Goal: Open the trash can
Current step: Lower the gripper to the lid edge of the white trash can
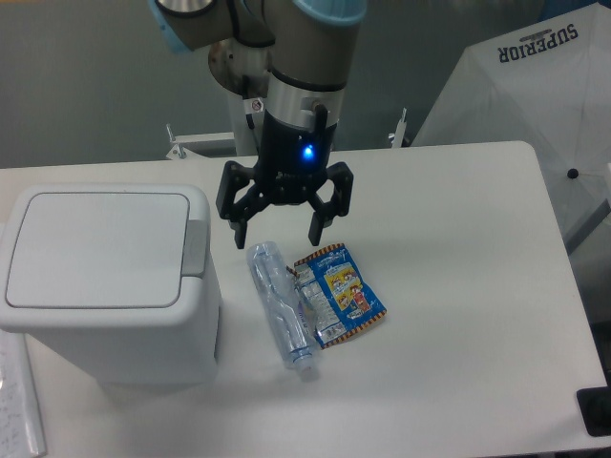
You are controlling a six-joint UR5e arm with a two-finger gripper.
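The trash can [105, 286] is a large boxy white bin at the left of the table. Its flat lid [95, 250] lies shut, and a grey push tab [195, 248] sits on the lid's right edge. My gripper [278, 236] hangs open above the table, to the right of the bin and clear of it. Its two black fingers [239, 224] spread wide, with nothing between them. A blue light glows on the gripper body.
A clear plastic bottle [279, 303] lies on the table just below the gripper. A blue snack wrapper [339, 294] lies beside it to the right. A white umbrella [535, 105] stands at the back right. A dark object [597, 412] sits at the table's right front corner.
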